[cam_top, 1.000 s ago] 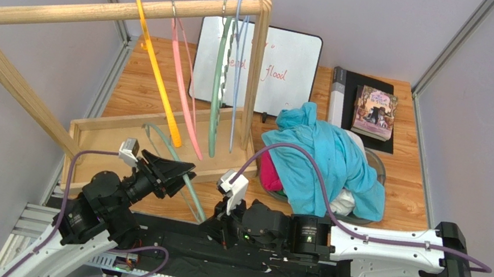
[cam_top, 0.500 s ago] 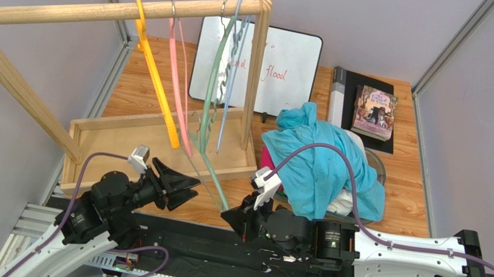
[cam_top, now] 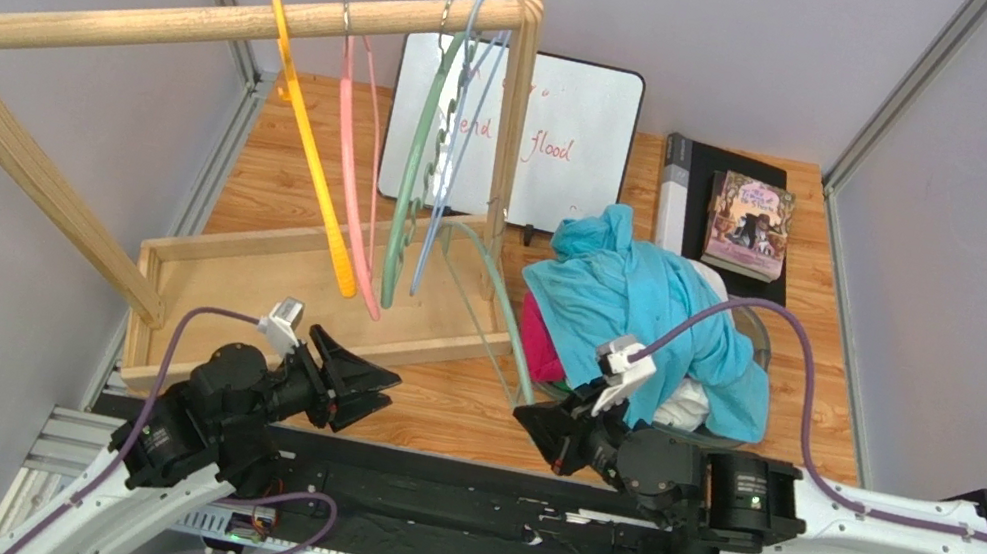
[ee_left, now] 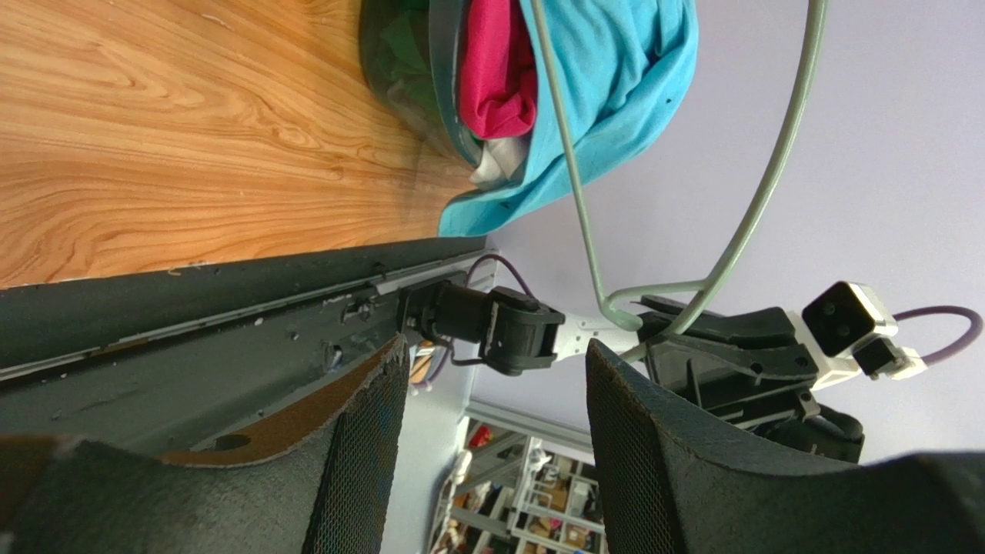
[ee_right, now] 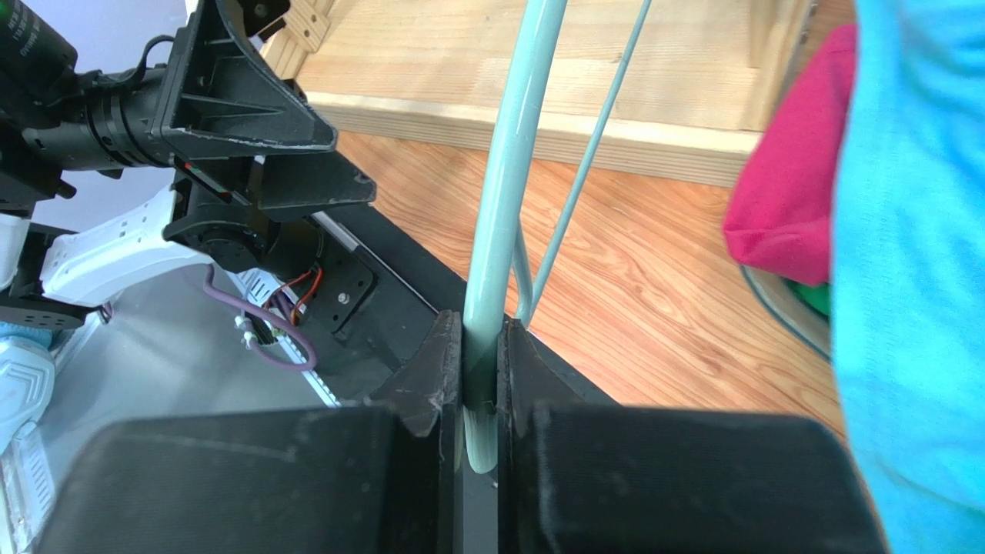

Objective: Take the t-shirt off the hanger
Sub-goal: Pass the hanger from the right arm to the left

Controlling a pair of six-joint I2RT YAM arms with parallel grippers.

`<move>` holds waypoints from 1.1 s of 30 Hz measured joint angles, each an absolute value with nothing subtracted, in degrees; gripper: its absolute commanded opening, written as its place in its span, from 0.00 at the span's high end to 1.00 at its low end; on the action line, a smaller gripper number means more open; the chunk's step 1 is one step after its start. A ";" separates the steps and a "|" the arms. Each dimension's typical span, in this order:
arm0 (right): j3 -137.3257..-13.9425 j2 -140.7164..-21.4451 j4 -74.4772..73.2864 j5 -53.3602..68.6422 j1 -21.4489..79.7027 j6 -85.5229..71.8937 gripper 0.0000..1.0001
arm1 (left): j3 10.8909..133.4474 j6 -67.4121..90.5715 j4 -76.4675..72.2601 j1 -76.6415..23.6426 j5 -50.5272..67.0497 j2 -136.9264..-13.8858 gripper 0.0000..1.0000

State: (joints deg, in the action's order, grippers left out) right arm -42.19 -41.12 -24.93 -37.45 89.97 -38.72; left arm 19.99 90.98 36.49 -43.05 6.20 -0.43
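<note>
One teal t-shirt (cam_top: 645, 319) heaped over a dark bowl (cam_top: 755, 324) toward the worktop's right edge, atop a pink garment (cam_top: 536, 349); apparently clear of the pale green hanger (ee_right: 509, 173). Bare hanger pinched by its rod in the pressed-together right gripper (ee_right: 480, 358), probably for carrying aside. Spread and empty near the front edge: left gripper (ee_left: 497, 439). Wooden rack (cam_top: 194, 19) with four hangers at left; whiteboard (cam_top: 570, 139) and book (cam_top: 749, 223) along the back edge; grey walls around.

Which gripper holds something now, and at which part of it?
The right gripper is shut on the pale green hanger, near the end of its thick arm. The left gripper is open and holds nothing.
</note>
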 measured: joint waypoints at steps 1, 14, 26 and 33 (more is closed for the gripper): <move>-42.19 -39.51 -26.41 -37.69 89.97 -38.98 1.00 | 19.99 90.96 36.60 -43.05 6.11 -0.43 0.38; -47.75 -31.11 -36.71 -37.41 90.00 -32.58 1.00 | 19.97 91.24 35.31 -43.05 5.96 -0.43 0.38; -66.87 -37.47 -45.19 -38.81 90.00 -23.03 1.00 | 19.97 91.37 34.48 -43.05 5.98 -0.43 0.39; -75.79 -42.59 -47.07 -40.91 90.00 -17.23 1.00 | 19.97 91.37 34.46 -43.05 6.17 -0.43 0.39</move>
State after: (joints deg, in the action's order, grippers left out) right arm -75.79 -42.59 -47.07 -40.91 90.00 -17.23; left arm 19.97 91.37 34.46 -43.05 6.17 -0.43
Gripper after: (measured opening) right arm 0.053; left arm 0.611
